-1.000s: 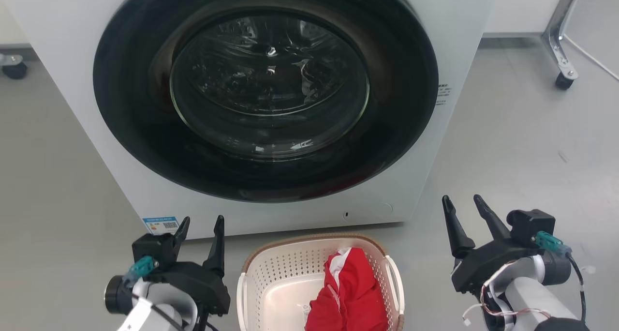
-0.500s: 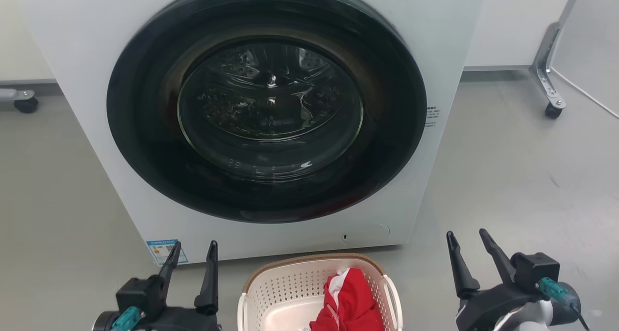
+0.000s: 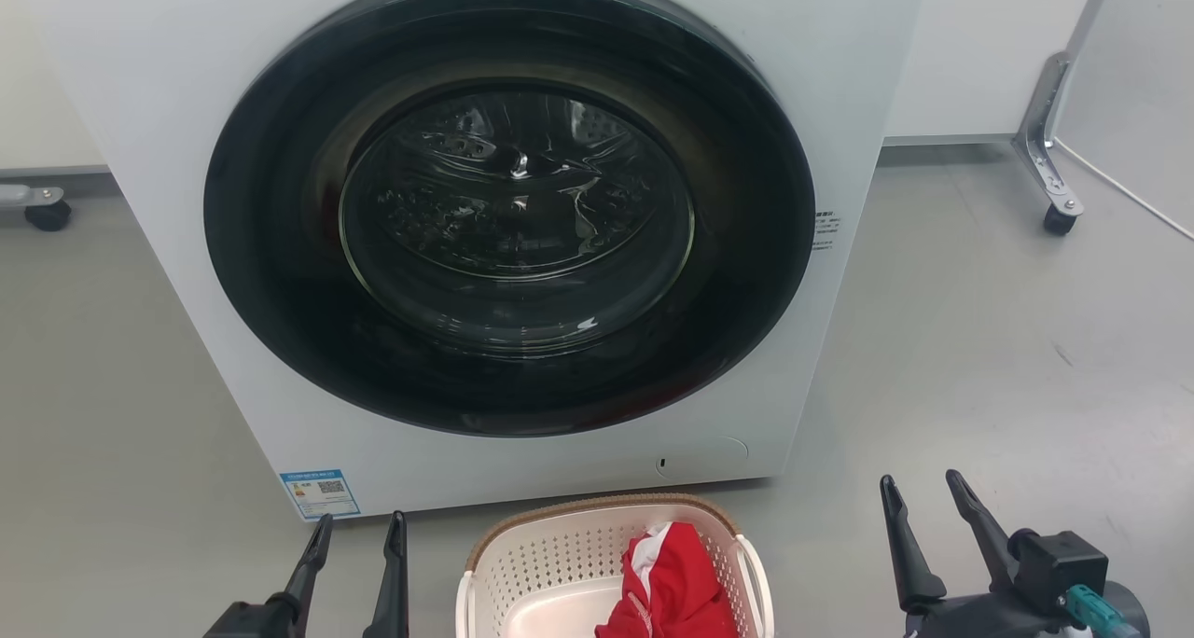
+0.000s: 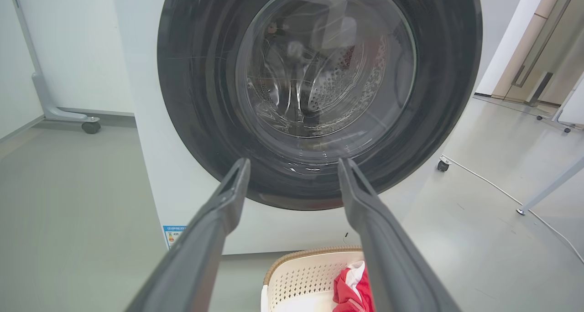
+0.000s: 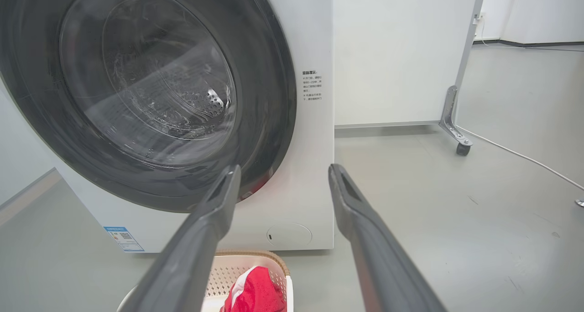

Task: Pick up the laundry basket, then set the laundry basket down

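The laundry basket (image 3: 550, 559) is cream-white with perforated sides and a brown woven rim. It stands on the floor at the bottom middle of the head view, just before the washing machine (image 3: 168, 106). A red and white garment (image 3: 676, 587) lies inside it. My left gripper (image 3: 362, 524) hangs open to the basket's left, apart from it. On the basket's right, my right gripper (image 3: 922, 486) is open too, with nothing between its fingers. The basket (image 4: 301, 275) shows low between the left gripper's (image 4: 294, 163) fingers, and the basket (image 5: 237, 268) lies to the left of the right gripper (image 5: 284, 169).
The washing machine's round dark glass door (image 3: 513, 209) is closed. A metal frame leg on a caster (image 3: 1059, 218) stands at the back right, another caster (image 3: 47, 214) at the back left. A white cable (image 5: 524, 157) runs over the grey floor (image 3: 1007, 339) on the right.
The head camera has tilted up, so the whole picture slid down. Both grippers sit lower in the view, mostly out of frame, still open. The basket stays on the floor.
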### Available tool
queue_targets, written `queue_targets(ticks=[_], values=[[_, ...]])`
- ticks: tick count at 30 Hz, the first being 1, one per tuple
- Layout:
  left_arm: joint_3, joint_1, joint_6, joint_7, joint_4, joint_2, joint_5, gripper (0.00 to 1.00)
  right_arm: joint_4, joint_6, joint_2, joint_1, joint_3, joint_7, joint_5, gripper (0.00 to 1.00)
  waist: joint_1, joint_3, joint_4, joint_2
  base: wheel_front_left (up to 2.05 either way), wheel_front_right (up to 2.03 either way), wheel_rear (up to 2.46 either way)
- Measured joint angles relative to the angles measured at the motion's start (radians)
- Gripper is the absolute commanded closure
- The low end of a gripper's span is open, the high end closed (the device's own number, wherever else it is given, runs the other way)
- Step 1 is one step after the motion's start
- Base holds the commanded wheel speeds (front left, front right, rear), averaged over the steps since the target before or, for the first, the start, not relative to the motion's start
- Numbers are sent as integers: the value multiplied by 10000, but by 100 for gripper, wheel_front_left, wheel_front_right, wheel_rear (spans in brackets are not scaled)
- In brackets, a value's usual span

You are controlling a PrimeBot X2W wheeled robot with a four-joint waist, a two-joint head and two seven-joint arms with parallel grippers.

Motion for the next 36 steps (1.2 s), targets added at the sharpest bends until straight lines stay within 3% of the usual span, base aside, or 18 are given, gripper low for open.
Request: queue_targets(ticks=[36], values=[[1120,1029,8,472,-761,-790,936,0,-1258,-263,-182,881,-63,15,-522,0,0,18,-10,1,0,0,0]])
